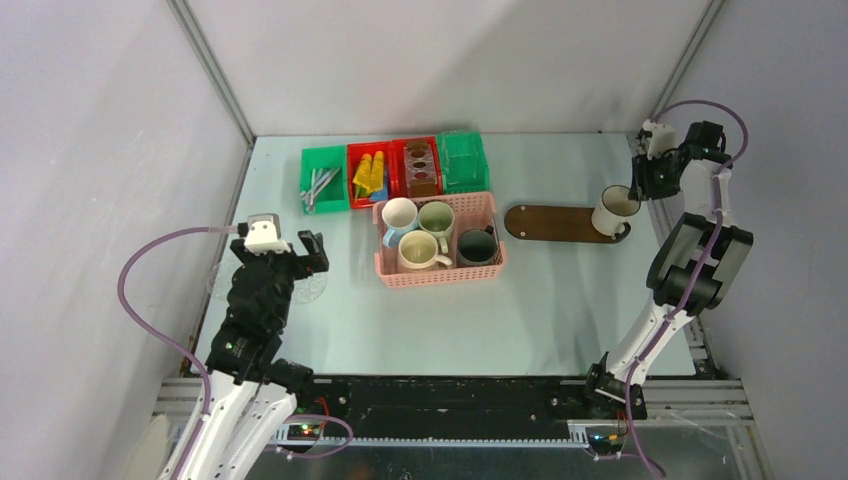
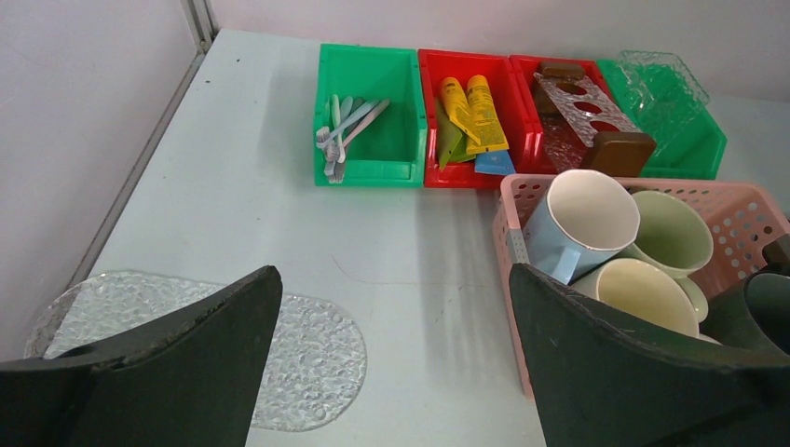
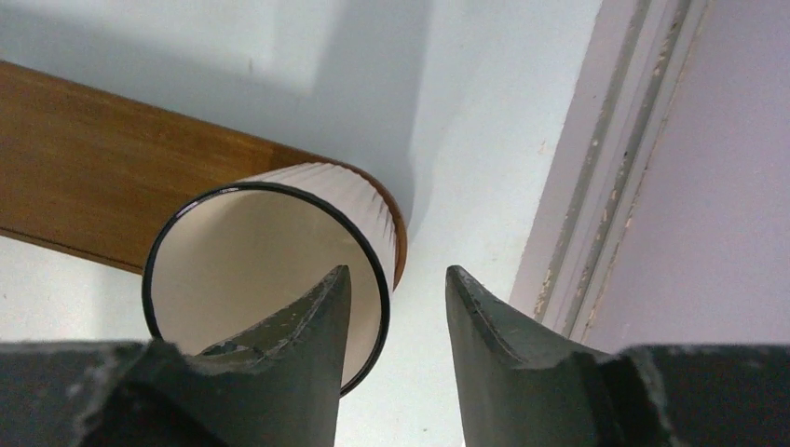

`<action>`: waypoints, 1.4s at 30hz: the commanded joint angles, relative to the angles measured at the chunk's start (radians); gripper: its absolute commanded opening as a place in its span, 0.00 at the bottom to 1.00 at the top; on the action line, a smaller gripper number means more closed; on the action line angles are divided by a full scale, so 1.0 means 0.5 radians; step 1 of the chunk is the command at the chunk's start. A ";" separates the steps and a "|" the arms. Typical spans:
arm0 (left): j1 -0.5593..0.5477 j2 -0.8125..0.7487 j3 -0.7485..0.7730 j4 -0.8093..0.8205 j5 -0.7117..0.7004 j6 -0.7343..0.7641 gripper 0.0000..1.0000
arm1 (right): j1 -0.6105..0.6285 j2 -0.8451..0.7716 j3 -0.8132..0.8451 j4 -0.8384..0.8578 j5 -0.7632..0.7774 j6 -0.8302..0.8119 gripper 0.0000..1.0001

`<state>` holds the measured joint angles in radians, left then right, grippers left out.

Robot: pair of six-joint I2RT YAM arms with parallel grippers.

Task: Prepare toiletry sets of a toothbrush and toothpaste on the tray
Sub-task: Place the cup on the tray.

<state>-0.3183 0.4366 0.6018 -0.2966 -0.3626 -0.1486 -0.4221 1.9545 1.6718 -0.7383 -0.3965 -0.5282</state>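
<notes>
A white mug [image 1: 615,208] is seen standing upright on the right end of the wooden tray [image 1: 550,222], close to the right wall. The right claw [image 3: 396,275] is held over the mug's rim. One finger is inside the mug and the other is outside. The two fingers are apart, and a gap is seen beside the thin rim, so the mug is not squeezed.

The left claw [image 2: 393,272] is spread wide, and nothing is held in it. It is above a clear bumpy disc [image 2: 307,354] on the left side of the table. Four more mugs [image 1: 420,250] are kept in the pink basket [image 1: 440,277] in the middle. Behind the basket, toothbrushes [image 2: 340,130] are laid in a green box [image 2: 368,172]. Yellow, green and blue tubes [image 2: 470,112] are laid in a red box [image 2: 456,182].
</notes>
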 commanded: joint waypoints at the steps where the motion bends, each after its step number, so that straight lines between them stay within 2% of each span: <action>1: 0.001 0.011 -0.010 0.082 0.011 0.036 1.00 | -0.009 -0.071 0.153 0.076 -0.023 0.062 0.46; 6: 0.001 0.010 -0.010 0.088 0.007 0.036 1.00 | -0.007 -0.178 0.224 0.160 -0.008 0.295 0.65; 11: 0.005 0.014 -0.010 0.091 0.001 0.036 1.00 | 0.064 -0.285 0.295 0.213 0.006 0.461 0.72; 19: 0.012 0.033 -0.010 0.087 -0.026 0.034 1.00 | 0.428 -0.402 0.414 0.236 0.354 0.624 0.73; 26: 0.011 0.103 0.000 0.042 -0.141 0.028 1.00 | 0.915 -0.343 0.334 0.420 0.568 0.686 0.72; 32: 0.012 0.199 0.011 0.009 -0.160 -0.026 1.00 | 1.263 -0.121 0.319 0.653 0.648 0.845 0.71; 42: 0.009 0.302 0.002 0.008 -0.156 -0.054 1.00 | 1.481 0.327 0.520 0.899 0.736 0.997 0.64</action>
<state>-0.3164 0.5827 0.6018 -0.3035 -0.4183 -0.1577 0.2996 2.0689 1.8599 -0.3901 -0.0628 -0.0723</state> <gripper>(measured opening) 0.996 0.650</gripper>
